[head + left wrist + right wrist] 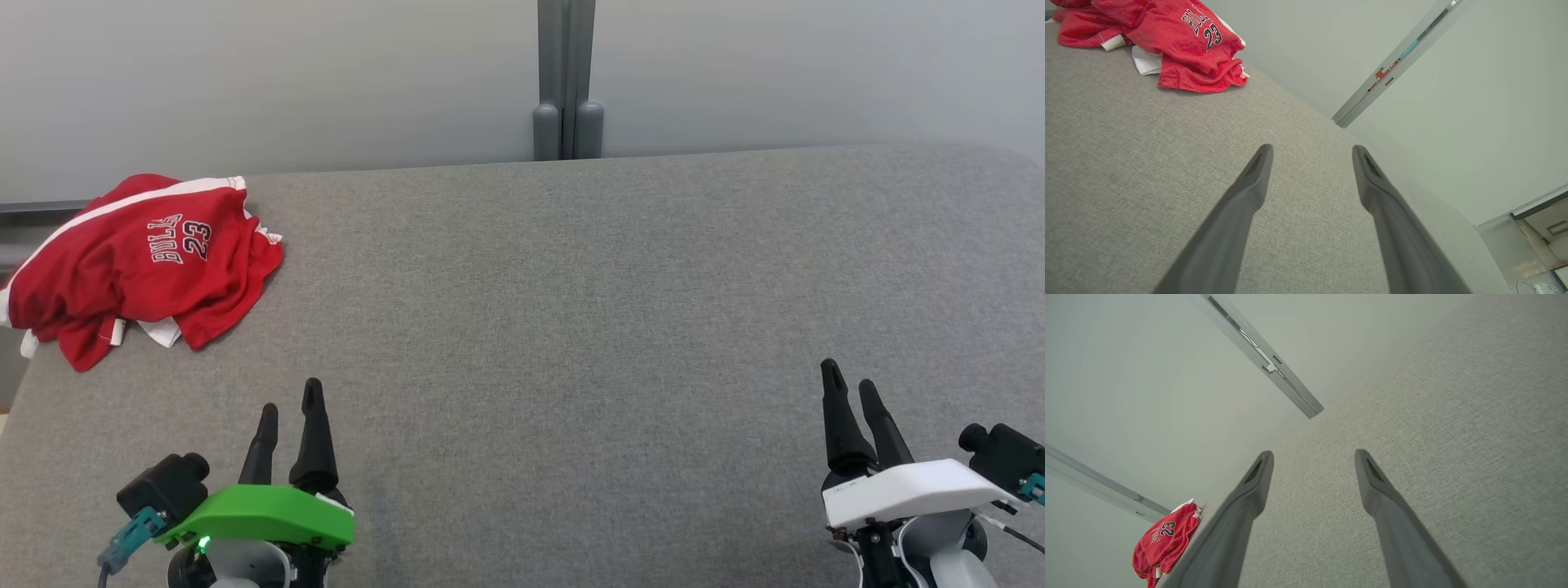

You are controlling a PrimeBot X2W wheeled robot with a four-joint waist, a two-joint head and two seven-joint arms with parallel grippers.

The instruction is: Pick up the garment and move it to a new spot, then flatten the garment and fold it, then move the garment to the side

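Red garment [139, 265] is lying crumpled at far-left corner of table [571, 327], overhanging edge | left gripper [290, 396] and right gripper [849, 376] hovering, fingers spread, empty | risk — snagging one layer, dragging it off

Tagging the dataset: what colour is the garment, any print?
The garment is red with white trim, printed BULLS 23; left wrist view shows it best.

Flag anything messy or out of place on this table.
The jersey lies bunched in a heap at the far left corner of the table, seemingly overhanging the edge. The left gripper and right gripper sit open, clear of it. Nothing else stands out.
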